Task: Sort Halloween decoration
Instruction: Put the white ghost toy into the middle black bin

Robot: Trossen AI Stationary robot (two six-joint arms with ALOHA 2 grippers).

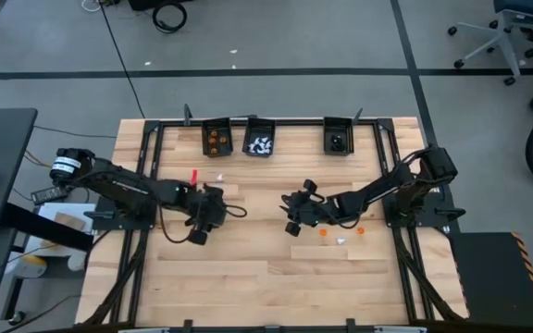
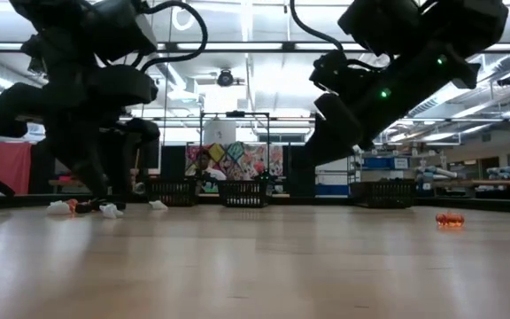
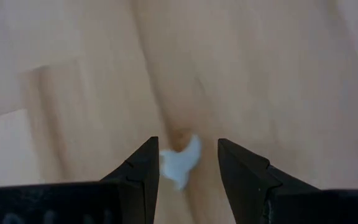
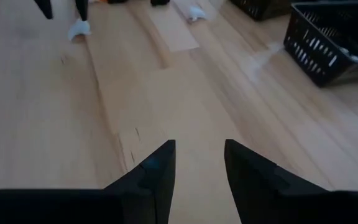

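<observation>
We saw the left gripper [image 3: 188,163] low over the desk [image 1: 276,287], fingers [image 3: 143,169] parted around a white trinket [image 3: 180,162], not closed on it. The right gripper [image 4: 199,163] hovered above bare wood near the desk's middle, fingers narrowly apart, holding nothing. Orange trinkets [image 1: 323,233] and a white one lay beside the right arm. At the far edge stood three bins [image 1: 216,137] holding orange, white and black pieces separately.

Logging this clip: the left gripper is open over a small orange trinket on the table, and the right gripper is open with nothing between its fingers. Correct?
Not quite. The left wrist view shows the left gripper open over a white trinket, not an orange one. The right gripper is open and empty.
</observation>
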